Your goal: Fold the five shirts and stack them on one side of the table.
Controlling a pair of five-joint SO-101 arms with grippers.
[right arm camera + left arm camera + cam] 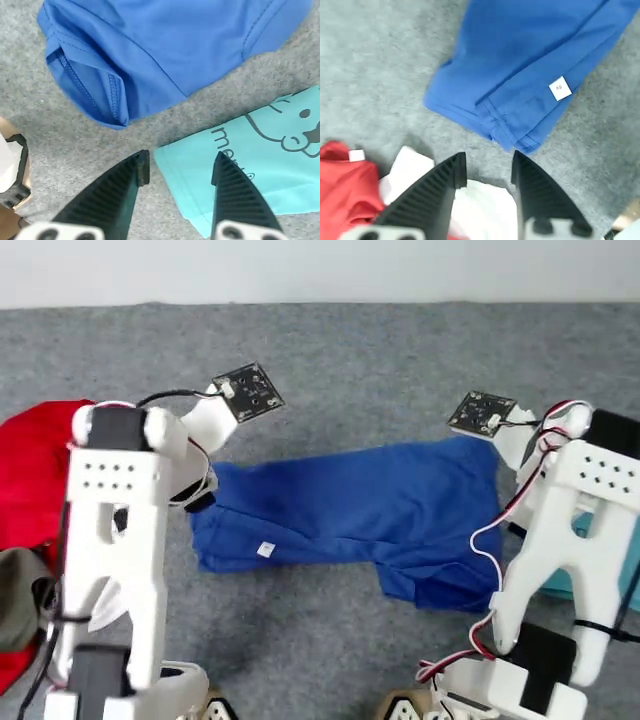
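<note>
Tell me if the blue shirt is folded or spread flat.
Partly folded: the blue shirt lies as a long band, its hems doubled in layers, not yet a compact square.

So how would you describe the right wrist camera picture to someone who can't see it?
An open black gripper hangs over the grey table, one finger above the edge of a folded turquoise shirt. A blue shirt lies nearby, not touching it.
</note>
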